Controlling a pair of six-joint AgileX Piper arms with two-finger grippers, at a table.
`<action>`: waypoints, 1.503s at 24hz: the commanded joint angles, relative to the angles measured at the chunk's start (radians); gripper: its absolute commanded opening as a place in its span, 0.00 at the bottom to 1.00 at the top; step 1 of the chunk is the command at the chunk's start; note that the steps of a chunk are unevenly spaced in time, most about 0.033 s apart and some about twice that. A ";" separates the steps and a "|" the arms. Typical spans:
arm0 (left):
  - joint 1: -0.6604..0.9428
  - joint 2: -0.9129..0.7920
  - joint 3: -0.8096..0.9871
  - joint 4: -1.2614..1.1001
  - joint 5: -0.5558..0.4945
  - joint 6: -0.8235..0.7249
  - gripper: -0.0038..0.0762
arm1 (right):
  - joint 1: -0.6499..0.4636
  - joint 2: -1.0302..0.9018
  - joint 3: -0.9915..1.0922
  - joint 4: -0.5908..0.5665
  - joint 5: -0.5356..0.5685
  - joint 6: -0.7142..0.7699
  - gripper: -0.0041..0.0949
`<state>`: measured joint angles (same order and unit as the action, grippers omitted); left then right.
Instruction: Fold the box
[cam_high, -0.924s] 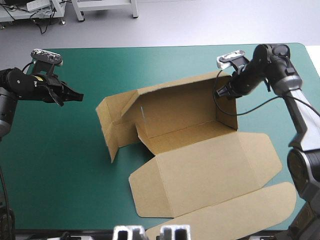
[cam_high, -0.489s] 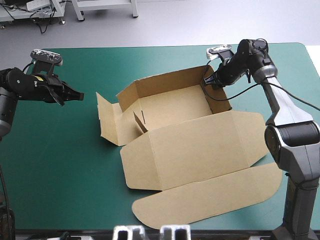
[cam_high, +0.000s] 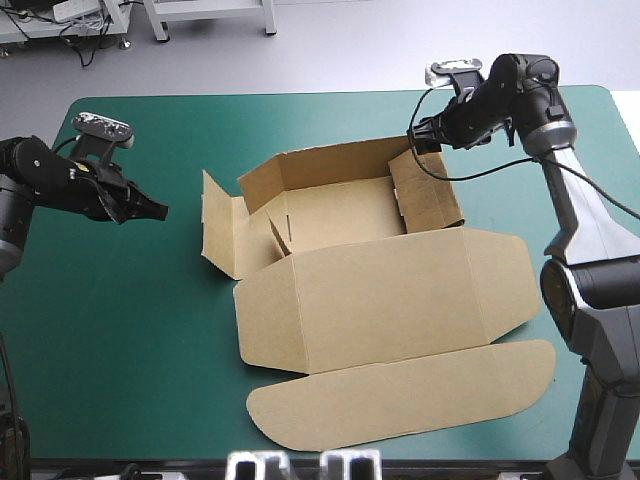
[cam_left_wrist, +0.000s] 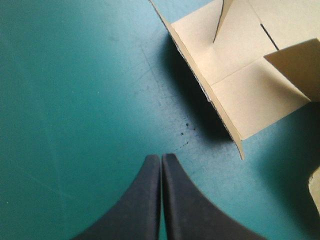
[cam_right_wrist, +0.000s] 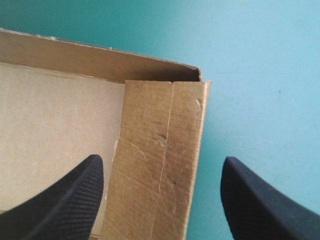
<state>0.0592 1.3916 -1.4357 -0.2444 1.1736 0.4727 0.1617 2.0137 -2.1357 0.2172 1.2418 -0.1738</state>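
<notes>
1. The brown box (cam_high: 340, 215) sits mid-table as an open tray, walls up, its lid (cam_high: 385, 290) lying flat toward the near edge.
2. The right gripper (cam_high: 418, 135) hangs over the tray's far right corner, fingers spread wide.
3. The left gripper (cam_high: 156, 210) is pinched closed on nothing above the teal-green cover (cam_high: 120, 320), clear of the box's left flap (cam_high: 215, 235).

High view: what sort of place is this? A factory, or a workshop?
Most likely a robotics lab or test bench rather than a factory line. There is a table with a teal-green cover and two robot arms. The left gripper is shut, and the right gripper is open astride one wall of a half-folded box.
</notes>
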 joint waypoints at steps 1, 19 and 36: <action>-0.002 -0.031 -0.024 -0.019 -0.018 0.007 0.04 | -0.001 -0.103 -0.024 -0.002 0.006 0.004 0.67; -0.002 -0.029 -0.022 -0.045 -0.034 -0.024 0.04 | 0.017 -0.036 0.281 -0.015 0.008 -0.072 0.39; 0.055 -0.029 -0.022 -0.017 -0.165 -0.172 0.04 | -0.062 -0.091 0.279 0.029 0.009 -0.128 0.02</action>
<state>0.0831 1.3916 -1.4352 -0.2591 1.0574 0.3243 0.1516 2.0273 -1.8315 0.1722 1.2311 -0.2944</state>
